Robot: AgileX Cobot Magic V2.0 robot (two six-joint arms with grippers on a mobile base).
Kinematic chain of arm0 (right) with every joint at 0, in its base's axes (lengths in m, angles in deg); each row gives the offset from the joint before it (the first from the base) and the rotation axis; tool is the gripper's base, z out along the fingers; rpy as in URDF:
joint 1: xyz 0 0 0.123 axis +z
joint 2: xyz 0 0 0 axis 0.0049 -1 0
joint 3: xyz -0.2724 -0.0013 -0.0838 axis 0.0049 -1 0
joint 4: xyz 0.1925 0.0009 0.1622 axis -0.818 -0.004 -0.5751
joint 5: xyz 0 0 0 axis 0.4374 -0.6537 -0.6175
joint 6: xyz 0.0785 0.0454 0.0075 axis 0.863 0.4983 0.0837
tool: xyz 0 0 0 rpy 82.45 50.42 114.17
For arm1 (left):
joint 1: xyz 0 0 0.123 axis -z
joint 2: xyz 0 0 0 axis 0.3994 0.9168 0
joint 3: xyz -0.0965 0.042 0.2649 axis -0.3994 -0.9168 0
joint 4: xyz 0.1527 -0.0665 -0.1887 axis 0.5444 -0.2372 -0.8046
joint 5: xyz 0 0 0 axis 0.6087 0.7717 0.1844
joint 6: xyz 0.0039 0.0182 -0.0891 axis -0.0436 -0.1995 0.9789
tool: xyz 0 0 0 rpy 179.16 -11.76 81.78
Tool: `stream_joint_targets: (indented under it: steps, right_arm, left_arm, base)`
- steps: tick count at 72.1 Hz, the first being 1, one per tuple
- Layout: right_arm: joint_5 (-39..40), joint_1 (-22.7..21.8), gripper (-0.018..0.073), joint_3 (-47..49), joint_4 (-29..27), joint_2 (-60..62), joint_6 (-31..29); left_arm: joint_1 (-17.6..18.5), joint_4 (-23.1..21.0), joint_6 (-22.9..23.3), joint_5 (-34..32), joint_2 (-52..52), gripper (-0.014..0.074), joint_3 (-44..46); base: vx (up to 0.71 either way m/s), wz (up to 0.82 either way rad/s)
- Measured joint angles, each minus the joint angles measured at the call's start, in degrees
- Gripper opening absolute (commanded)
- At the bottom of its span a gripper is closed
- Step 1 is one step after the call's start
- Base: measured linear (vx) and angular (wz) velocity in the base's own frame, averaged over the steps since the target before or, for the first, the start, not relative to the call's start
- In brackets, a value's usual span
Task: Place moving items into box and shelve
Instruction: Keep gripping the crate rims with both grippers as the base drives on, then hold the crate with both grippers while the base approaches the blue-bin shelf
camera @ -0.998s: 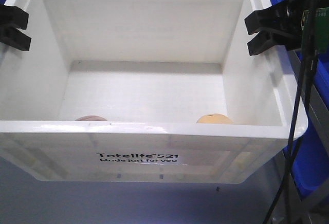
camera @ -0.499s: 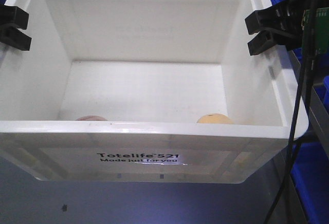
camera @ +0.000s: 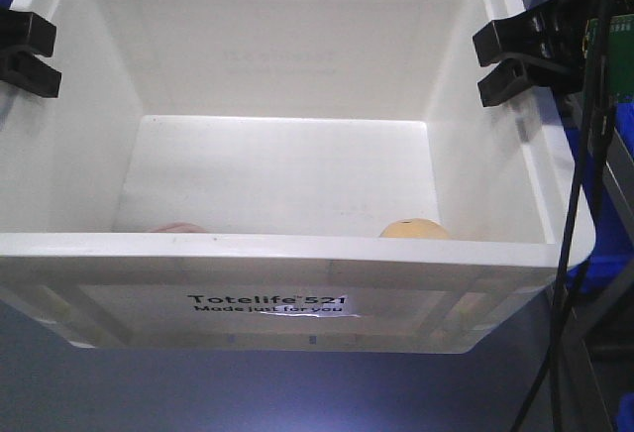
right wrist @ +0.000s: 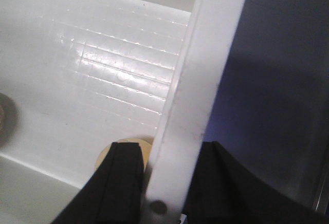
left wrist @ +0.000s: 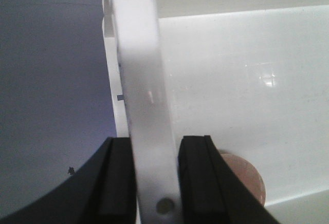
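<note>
Over the last second the blue bins [camera: 606,254] on our right shifted in the front view, while the box [camera: 297,252] kept its place between our two arms. The pinkish lump [camera: 176,227] showed a little less above the near rim. Our left gripper [camera: 50,55] was clamped on the box's left wall, one finger against each face of it. Our right gripper [camera: 487,63] gripped the right wall the same way, with black cables [camera: 575,204] hanging beside it. Both lumps lay on the box floor against the near wall. The pinkish one sat by the left corner and the pale yellow lump [camera: 414,229] nearer the right, well apart.
</note>
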Motion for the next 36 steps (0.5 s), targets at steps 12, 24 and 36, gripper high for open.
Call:
stream_joint_targets:
  steps: [12,24,36]
  right_arm:
    - [0.0,0.0,-0.0012,0.0,0.0,0.0,0.0]
    - [0.0,0.0,-0.0012,0.0,0.0,0.0,0.0]
    - [0.0,0.0,-0.0012,0.0,0.0,0.0,0.0]
  left_arm:
    - [0.0,0.0,0.0,0.0,0.0,-0.0017,0.0]
    - [0.0,0.0,0.0,0.0,0.0,-0.0017,0.0]
    - [0.0,0.0,0.0,0.0,0.0,-0.0017,0.0]
  base:
    - [0.41,0.33]
    - [0.4,0.37]
    - [0.39,0.39]
